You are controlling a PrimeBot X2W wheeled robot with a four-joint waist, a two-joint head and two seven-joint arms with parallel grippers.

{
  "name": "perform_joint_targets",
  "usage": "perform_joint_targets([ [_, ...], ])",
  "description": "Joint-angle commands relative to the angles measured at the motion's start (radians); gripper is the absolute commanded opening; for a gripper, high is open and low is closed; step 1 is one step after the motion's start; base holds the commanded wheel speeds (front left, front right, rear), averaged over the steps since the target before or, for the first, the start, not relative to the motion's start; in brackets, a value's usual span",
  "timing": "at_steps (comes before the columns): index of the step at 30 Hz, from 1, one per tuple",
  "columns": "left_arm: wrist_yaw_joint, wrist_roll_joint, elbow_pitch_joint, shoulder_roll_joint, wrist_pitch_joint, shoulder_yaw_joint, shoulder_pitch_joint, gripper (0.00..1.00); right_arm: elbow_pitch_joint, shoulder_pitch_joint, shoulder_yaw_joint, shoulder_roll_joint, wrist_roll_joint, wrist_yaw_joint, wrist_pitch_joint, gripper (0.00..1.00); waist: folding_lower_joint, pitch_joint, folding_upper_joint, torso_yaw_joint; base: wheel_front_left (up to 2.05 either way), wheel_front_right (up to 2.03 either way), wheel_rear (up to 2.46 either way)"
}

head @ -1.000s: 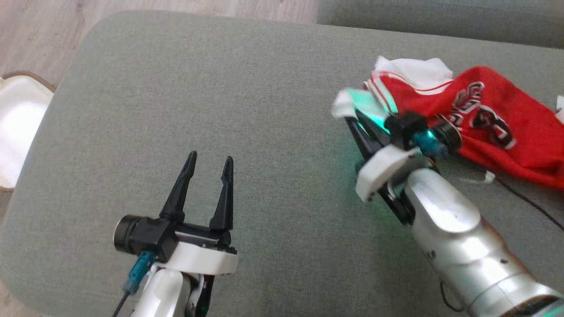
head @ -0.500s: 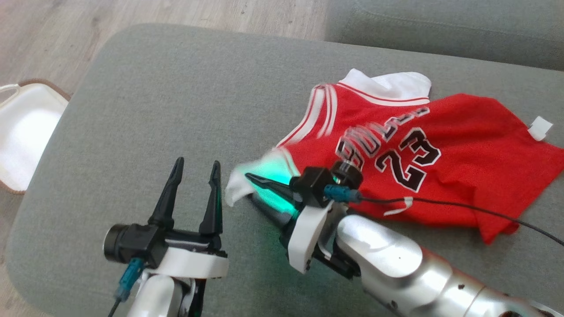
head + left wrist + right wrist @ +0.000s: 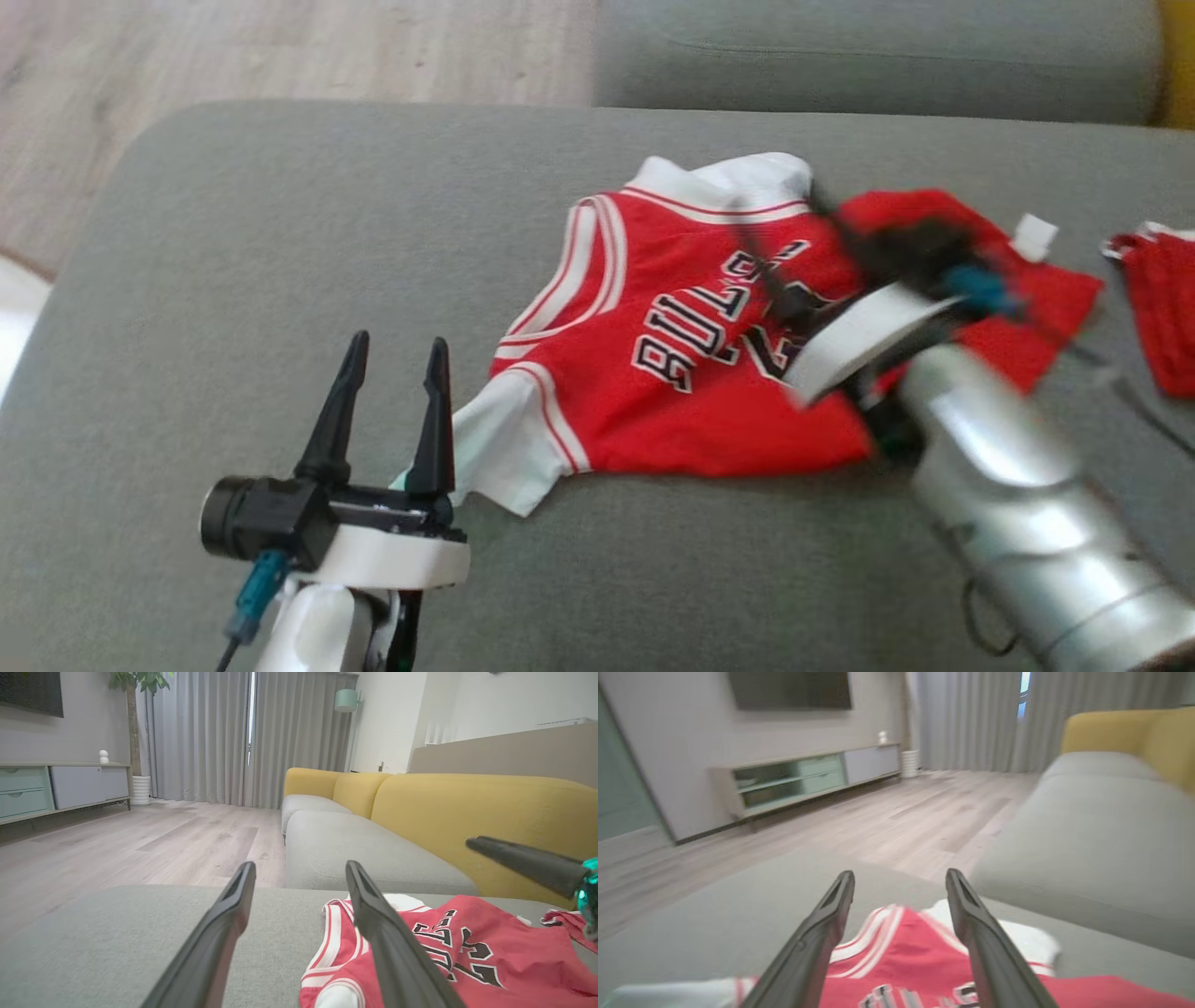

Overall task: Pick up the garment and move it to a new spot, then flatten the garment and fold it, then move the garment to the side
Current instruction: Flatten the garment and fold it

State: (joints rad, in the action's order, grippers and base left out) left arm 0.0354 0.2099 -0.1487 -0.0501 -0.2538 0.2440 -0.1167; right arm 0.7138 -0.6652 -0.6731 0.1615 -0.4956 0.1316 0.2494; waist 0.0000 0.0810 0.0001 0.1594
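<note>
**Now released: relocation step judged complete**

Left hand: wide open, empty, just beside the garment, which lies mostly spread on the grey ottoman. Right hand has just let go, fingers apart above it. Flattening likely follows.

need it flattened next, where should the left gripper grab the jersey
Probably pinch the white sleeve of the jersey, the loose flap nearest the left gripper. Come from the robot's left, low over the cushion, since it sticks out past the red body.

Red jersey, face-up on grey cushion
</note>
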Motion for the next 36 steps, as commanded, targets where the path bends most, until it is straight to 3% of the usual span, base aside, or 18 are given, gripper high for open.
perform_joint_targets([
  [1,0.001,-0.009,0.044,0.000,-0.008,-0.042,-0.028,1.00,-0.063,0.015,0.088,0.003,0.046,-0.001,0.012,1.00,0.0000,-0.003,-0.0001,-0.038,0.00,0.00,0.00],
  [4,0.006,-0.013,0.050,0.000,-0.008,-0.049,-0.031,1.00,-0.151,0.116,0.294,0.008,0.147,-0.001,0.012,1.00,0.0000,-0.001,-0.0001,-0.077,0.00,0.00,0.00],
  [8,0.014,-0.016,0.051,0.000,-0.008,-0.058,-0.038,1.00,-0.262,0.288,0.489,-0.045,0.246,-0.001,0.012,1.00,0.0000,0.006,-0.0001,-0.130,0.00,0.00,0.00],
  [12,0.026,-0.027,0.047,-0.001,-0.008,-0.068,-0.050,1.00,-0.321,0.406,0.552,-0.088,0.287,-0.001,0.012,1.00,0.0000,0.022,-0.0001,-0.189,0.00,0.00,0.00],
  [17,0.055,-0.045,0.029,-0.023,-0.008,-0.066,-0.112,1.00,-0.401,0.428,0.572,-0.108,0.298,-0.001,0.008,1.00,0.0000,0.067,-0.0001,-0.260,0.00,0.00,0.00],
  [20,0.079,-0.038,-0.011,-0.071,0.003,-0.045,-0.213,1.00,-0.441,0.409,0.568,-0.110,0.299,-0.001,0.000,1.00,0.0000,0.110,-0.0001,-0.299,0.00,0.00,0.00],
  [24,0.094,0.000,-0.078,-0.170,0.138,0.023,-0.427,1.00,-0.484,0.386,0.568,-0.111,0.272,-0.001,0.000,1.00,0.0000,0.177,-0.0001,-0.344,0.00,0.00,0.00],
  [32,0.095,0.288,-0.226,-0.411,0.508,0.363,-0.829,1.00,-0.518,0.353,0.535,-0.111,0.217,-0.001,0.008,1.00,0.0000,0.294,-0.0001,-0.449,0.00,0.00,0.00],
  [36,0.095,0.369,-0.275,-0.475,0.600,0.467,-0.919,1.00,-0.529,0.341,0.522,-0.111,0.195,-0.001,0.010,1.00,0.0000,0.327,-0.0001,-0.479,0.00,0.00,0.00],
])
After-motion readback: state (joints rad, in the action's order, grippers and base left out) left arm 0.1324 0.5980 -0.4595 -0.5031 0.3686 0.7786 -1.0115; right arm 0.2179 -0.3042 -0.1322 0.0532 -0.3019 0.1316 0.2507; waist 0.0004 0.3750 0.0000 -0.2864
